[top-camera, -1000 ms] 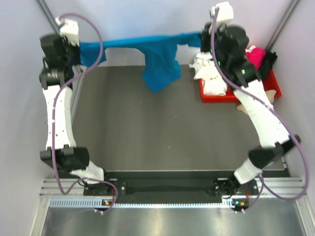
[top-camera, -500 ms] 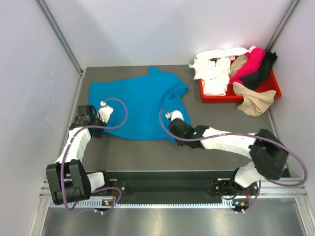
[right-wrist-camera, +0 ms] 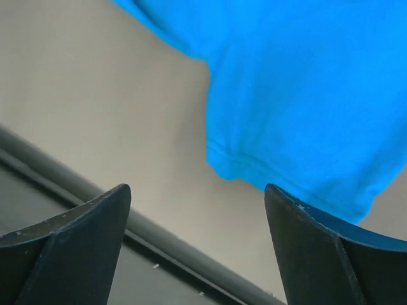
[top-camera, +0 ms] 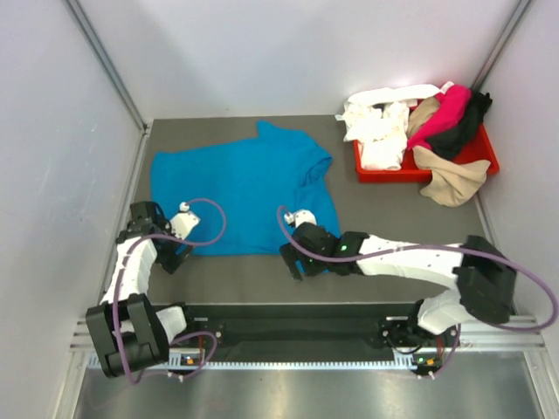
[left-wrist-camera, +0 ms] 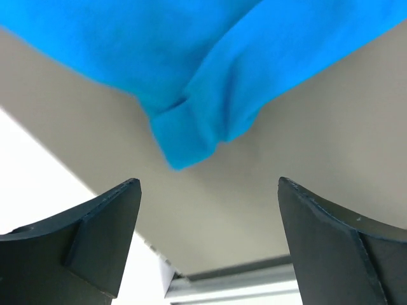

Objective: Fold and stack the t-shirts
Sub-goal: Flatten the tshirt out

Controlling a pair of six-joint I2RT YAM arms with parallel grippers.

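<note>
I see the bright blue t-shirt point(top-camera: 240, 188) spread flat on the counter point(top-camera: 393, 218), left of centre, its near corners lying loose just ahead of both arms. The left gripper point(left-wrist-camera: 208, 184) and right gripper point(right-wrist-camera: 197, 187) stand wide apart, holding nothing. The other t-shirts point(top-camera: 437, 122) are heaped in the red tray point(top-camera: 485, 153), far right.

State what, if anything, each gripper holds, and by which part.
Nothing is held: the left gripper and right gripper are both open, and the blue t-shirt lies loose just ahead of them.
</note>
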